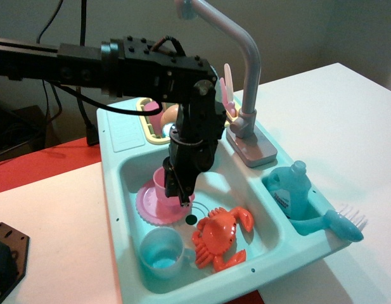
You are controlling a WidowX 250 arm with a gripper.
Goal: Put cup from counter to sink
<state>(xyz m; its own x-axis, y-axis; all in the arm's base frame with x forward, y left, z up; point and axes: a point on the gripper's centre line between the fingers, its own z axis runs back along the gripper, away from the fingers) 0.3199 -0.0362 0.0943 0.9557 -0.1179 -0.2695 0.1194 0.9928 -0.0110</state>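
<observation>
On the far left of the white table lies a black angular piece, cut off by the frame edge, with a red strip of surface behind it. Next comes the turquoise plastic toy sink unit, its flat ribbed counter ledge at the back left corner now bare. Below that ledge, inside the large rectangular turquoise basin, a round pink scalloped plastic plate lies on the floor, and a light blue plastic cup stands nearer the front wall.

The small pink translucent toy cup sits low over the back part of the pink plate, looking close to or touching it; contact cannot be told for sure. The black claw reaches down from the dark arm and is clamped on the cup's right side, fingers pinching its wall.

Judging by this, the carry is done and the placing step is in hand: the next move calls for parting the fingers so the cup settles, then lifting straight up so as not to tip it.

Further right lie the dark drain hole, an orange plastic crab, the grey toy faucet, and a blue soap bottle with a blue brush in the side compartment.
</observation>
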